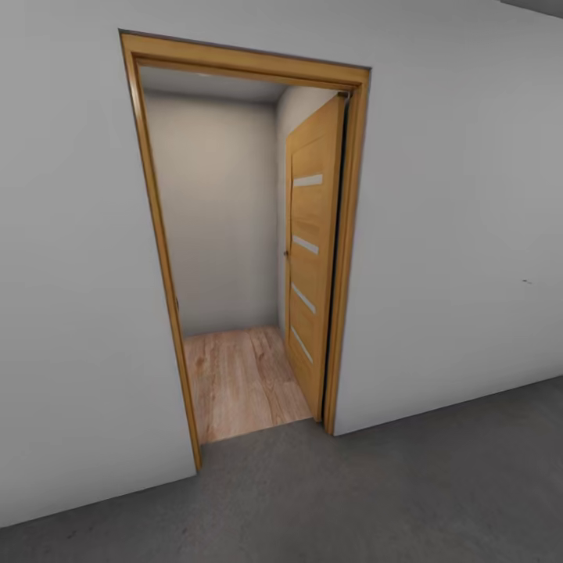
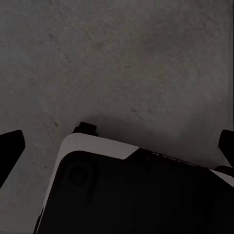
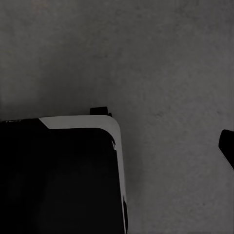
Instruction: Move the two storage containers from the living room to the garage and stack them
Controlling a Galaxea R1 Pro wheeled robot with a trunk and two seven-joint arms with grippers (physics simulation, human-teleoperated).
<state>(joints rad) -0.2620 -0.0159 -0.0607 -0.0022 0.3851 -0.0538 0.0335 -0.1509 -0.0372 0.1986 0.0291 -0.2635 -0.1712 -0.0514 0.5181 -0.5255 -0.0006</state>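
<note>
Dark concrete floor (image 1: 407, 493) before open wooden door (image 1: 313, 258), under left tool (image 2: 117, 146).

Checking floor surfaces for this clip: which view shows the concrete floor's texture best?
The left wrist view: the concrete floor sits close, mottling and specks plain. The right wrist view shows it darker; the head view shows a smoother strip before the doorway.

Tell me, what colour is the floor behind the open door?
Pale wood-plank floor, clearest in the head view.
</note>
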